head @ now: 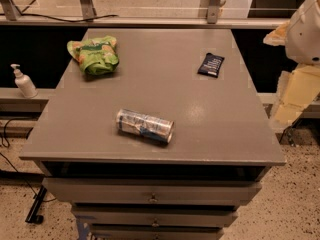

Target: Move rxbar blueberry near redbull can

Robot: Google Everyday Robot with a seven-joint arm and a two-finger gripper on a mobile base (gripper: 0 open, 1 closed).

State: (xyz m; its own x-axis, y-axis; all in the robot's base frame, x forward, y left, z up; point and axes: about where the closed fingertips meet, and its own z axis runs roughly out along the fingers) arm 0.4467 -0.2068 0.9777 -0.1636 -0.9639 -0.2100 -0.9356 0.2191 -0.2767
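Approach stage: rxbar blueberry (211, 64) far right, ungrasped; redbull can (145, 125) near centre, lying; gripper (295, 91) beyond the worktop (165, 79), right side, open. Next: reach the bar.

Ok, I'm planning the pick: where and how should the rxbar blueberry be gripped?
Probably pinch the rxbar blueberry across its short width, coming straight down from above. It lies flat on the cabinet top, too thin for a side approach, with its long axis slightly tilted. The gripper is off the top's right edge.
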